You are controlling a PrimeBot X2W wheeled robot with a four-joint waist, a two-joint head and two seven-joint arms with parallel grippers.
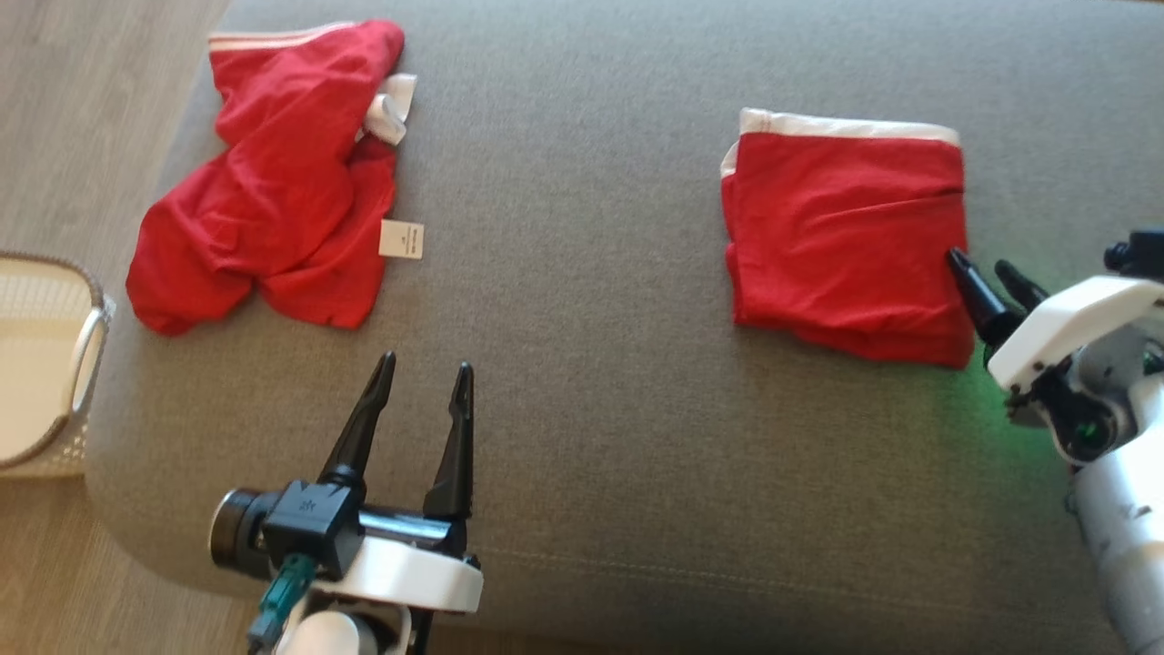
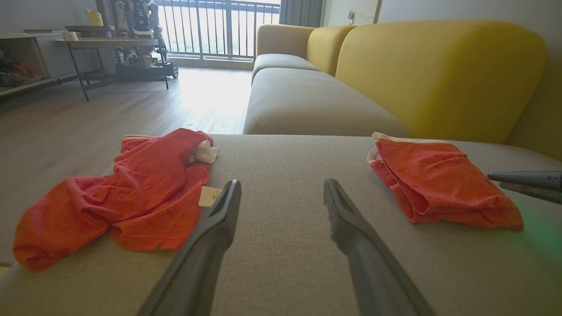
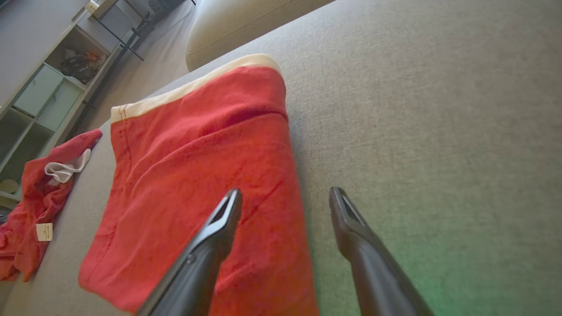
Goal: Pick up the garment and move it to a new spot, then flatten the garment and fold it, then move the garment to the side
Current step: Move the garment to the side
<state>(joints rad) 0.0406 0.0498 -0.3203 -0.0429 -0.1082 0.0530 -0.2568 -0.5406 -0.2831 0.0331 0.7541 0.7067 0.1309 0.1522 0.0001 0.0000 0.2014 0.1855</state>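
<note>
A folded red garment [image 1: 846,236] with a white waistband lies flat on the right of the grey cushion [image 1: 582,136]; it is also the near cloth in the right wrist view [image 3: 197,175] and at the right in the left wrist view [image 2: 439,182]. My right gripper [image 1: 987,268] is open at its right edge, one finger over the cloth, the other over bare cushion [image 3: 284,195]. A crumpled red garment [image 1: 273,182] with a white tag lies at the far left [image 2: 131,193]. My left gripper [image 1: 426,371] stands open over bare cushion, holding nothing [image 2: 281,186].
A pale woven basket [image 1: 86,350] stands off the cushion's left edge on the wood floor. A yellow sofa back [image 2: 439,70] and another grey seat [image 2: 307,101] lie beyond. Shelving and a table with a robot base [image 2: 140,48] stand further off.
</note>
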